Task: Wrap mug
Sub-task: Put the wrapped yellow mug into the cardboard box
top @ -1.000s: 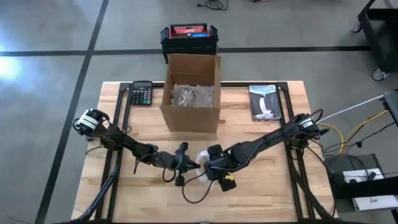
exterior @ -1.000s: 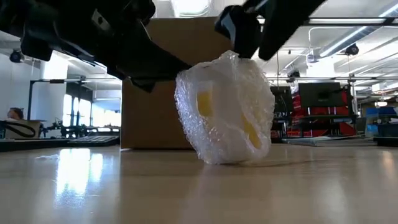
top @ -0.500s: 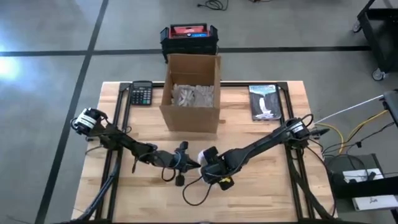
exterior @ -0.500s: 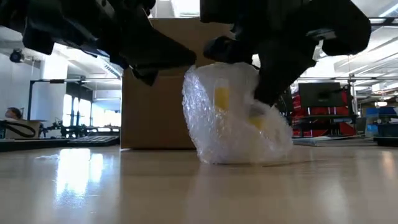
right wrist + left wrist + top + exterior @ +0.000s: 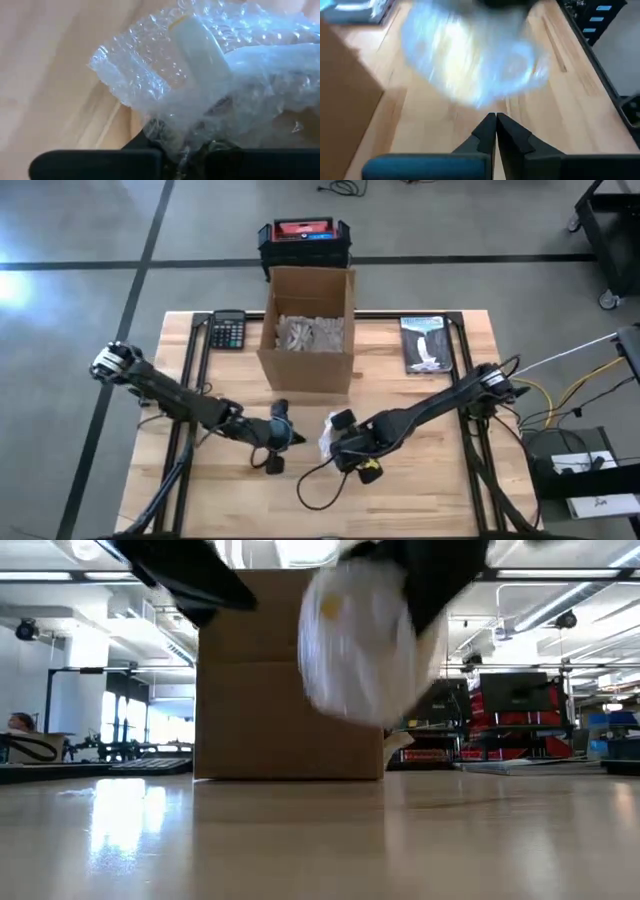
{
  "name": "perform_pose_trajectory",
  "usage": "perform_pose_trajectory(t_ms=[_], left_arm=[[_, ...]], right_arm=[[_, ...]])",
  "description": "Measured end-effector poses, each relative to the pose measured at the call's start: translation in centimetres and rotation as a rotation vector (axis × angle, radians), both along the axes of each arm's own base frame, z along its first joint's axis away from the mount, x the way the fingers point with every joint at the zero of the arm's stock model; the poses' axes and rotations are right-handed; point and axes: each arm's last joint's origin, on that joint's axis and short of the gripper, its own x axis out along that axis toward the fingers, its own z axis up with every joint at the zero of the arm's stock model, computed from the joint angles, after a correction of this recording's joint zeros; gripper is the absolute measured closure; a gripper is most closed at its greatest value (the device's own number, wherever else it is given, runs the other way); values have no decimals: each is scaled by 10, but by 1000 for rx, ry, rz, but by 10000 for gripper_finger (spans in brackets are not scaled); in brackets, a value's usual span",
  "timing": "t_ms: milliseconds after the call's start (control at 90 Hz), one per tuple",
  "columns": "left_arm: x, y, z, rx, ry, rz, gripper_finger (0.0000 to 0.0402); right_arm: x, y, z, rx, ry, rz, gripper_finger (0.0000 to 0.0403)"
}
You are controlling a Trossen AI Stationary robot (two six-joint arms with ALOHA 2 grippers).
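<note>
While the right gripper (image 5: pixel 338 442) pinches the clear bubble wrap around the yellow mug (image 5: pixel 358 640), the bundle hangs in the air, clear of the pale wooden table (image 5: pixel 420 490), before the brown cardboard box (image 5: pixel 308 330). The left gripper (image 5: pixel 495 131) is closed on nothing, just beside it.

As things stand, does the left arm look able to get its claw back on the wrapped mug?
Probably yes. The wrapped mug hangs off the table in the right claw, and the shut left claw sits just beside it with nothing between them.
</note>
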Motion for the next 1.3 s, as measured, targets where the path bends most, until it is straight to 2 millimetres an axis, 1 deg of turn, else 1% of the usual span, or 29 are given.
perform_pose_trajectory(t_ms=[89, 178, 267, 344, 422, 500, 544, 644, 700, 756, 833, 889, 933, 989, 1078, 1133, 1189, 1300], left_arm=[[-22, -2, 8, 4, 6, 29, 402], [-42, -1, 8, -7, -23, 68, 402], [-57, 1, 1, -40, -56, 103, 402], [-64, 2, -10, -71, -84, 121, 402], [-67, 4, -21, -92, -109, 119, 402], [-67, 4, -27, -112, -144, 112, 402], [-68, 5, -30, -108, -141, 110, 402], [-68, 5, -32, -107, -135, 108, 402], [-69, 5, -33, -113, -130, 101, 402], [-69, 5, -33, -117, -127, 97, 402], [-69, 4, -33, -126, -127, 95, 402], [-68, 4, -33, -127, -127, 96, 402], [-68, 4, -33, -128, -127, 97, 402], [-68, 4, -33, -132, -126, 99, 402], [-69, 4, -34, -130, -121, 99, 402], [-69, 4, -34, -131, -122, 99, 402], [-68, 4, -34, -132, -123, 99, 402], [-68, 4, -34, -132, -124, 99, 402]], right_arm=[[-7, -2, 35, 33, -109, 18, 394], [-12, -6, 67, 51, -227, 34, 395], [-13, -15, 98, 56, -393, 40, 398], [-12, -28, 128, 69, -558, 32, 400], [-10, -49, 156, 62, -707, -12, 400], [-3, -78, 177, 37, -827, -78, 401], [0, -98, 185, 18, -860, -132, 401], [10, -149, 194, -8, -910, -261, 402], [16, -181, 193, 1, -902, -345, 402], [20, -214, 191, 52, -901, -419, 402], [29, -254, 176, 173, -868, -496, 402], [34, -279, 158, 255, -810, -550, 402], [40, -293, 143, 307, -758, -586, 402], [44, -309, 120, 330, -672, -641, 402], [51, -323, 84, 335, -522, -701, 402], [54, -327, 68, 331, -458, -717, 403], [56, -328, 57, 335, -411, -718, 403], [62, -328, 47, 347, -389, -708, 403]])
